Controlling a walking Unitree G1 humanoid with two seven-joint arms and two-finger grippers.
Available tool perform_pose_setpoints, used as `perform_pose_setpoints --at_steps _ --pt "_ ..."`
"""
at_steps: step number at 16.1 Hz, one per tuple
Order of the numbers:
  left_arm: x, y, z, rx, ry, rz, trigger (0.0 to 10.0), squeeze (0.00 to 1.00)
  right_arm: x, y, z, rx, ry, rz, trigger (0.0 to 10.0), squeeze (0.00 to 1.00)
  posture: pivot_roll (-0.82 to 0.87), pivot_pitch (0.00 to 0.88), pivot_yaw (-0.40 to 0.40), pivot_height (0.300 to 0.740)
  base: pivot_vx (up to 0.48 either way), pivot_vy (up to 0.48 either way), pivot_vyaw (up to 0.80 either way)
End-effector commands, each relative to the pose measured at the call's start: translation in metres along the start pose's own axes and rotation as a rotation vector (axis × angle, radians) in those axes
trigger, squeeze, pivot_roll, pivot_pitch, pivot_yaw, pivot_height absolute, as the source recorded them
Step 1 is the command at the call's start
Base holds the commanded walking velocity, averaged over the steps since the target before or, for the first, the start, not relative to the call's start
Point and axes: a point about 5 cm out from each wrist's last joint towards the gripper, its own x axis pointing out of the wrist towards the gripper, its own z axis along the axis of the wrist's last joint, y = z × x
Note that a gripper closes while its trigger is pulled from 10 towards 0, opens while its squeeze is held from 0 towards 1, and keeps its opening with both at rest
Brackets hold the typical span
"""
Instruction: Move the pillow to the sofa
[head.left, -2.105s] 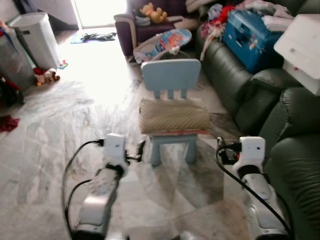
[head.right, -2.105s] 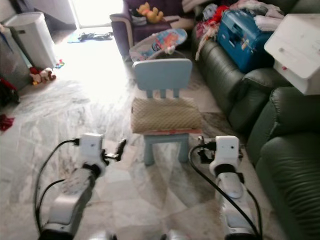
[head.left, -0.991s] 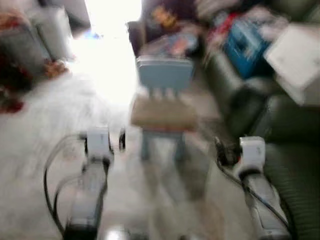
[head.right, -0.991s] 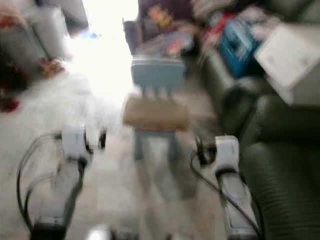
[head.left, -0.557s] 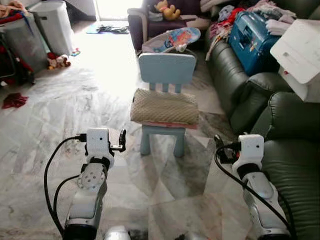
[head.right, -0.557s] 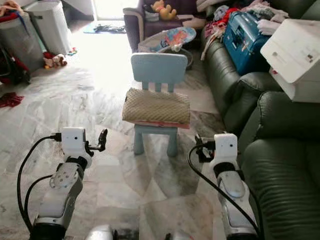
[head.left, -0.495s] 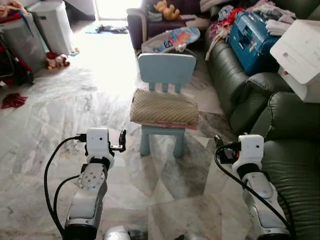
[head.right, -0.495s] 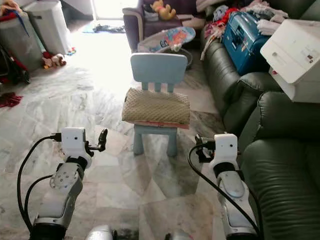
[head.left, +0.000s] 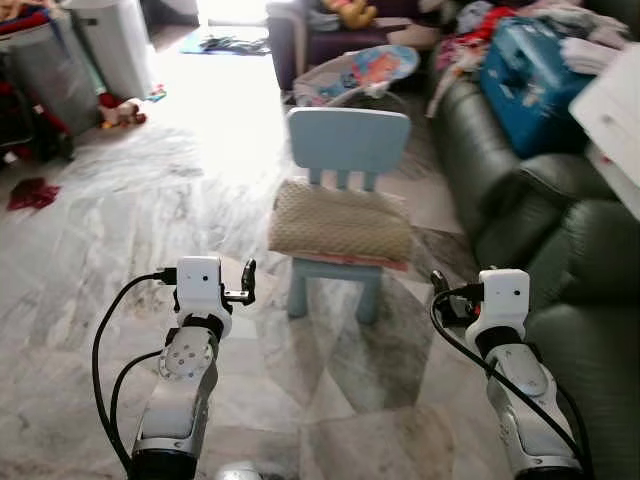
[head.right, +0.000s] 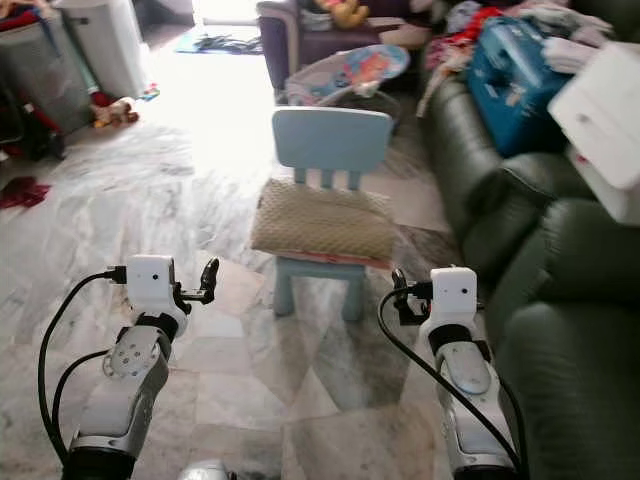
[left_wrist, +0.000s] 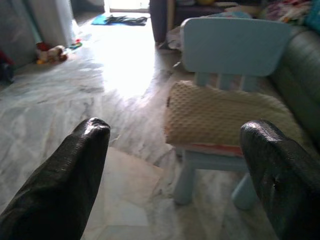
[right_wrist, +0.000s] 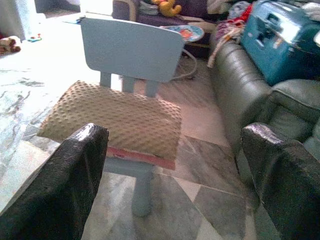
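A: Where's the pillow?

B: On the seat of the small blue chair, straight ahead of you. Dark green sofa on your right.

A: Grippers?

B: Left gripper and right gripper both spread wide, holding nothing, short of the chair.

A: Handling?

B: Looks soft, light, floppy w/ a knobbly cover. Probably best pinched at both side edges.

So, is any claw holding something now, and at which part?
Nothing is held. The left claw and right claw are both open and empty, short of the pillow on the chair.
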Motion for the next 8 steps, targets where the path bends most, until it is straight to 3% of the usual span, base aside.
perform_pose_setpoints --at_steps 1,8 --pt "-0.0015 0.0010 0.0022 -0.005 -0.003 -0.003 10.0 0.00 0.0010 -0.0014 0.0012 -0.005 0.000 -0.009 10.0 0.00 -0.01 0.000 -0.013 0.740 0.349 0.000 0.00" --pt "-0.0002 0.0015 0.0023 -0.008 -0.002 -0.005 10.0 0.00 0.0035 0.0007 0.0006 -0.001 0.000 -0.007 10.0 0.00 0.00 0.000 -0.014 0.740 0.348 0.000 0.00"
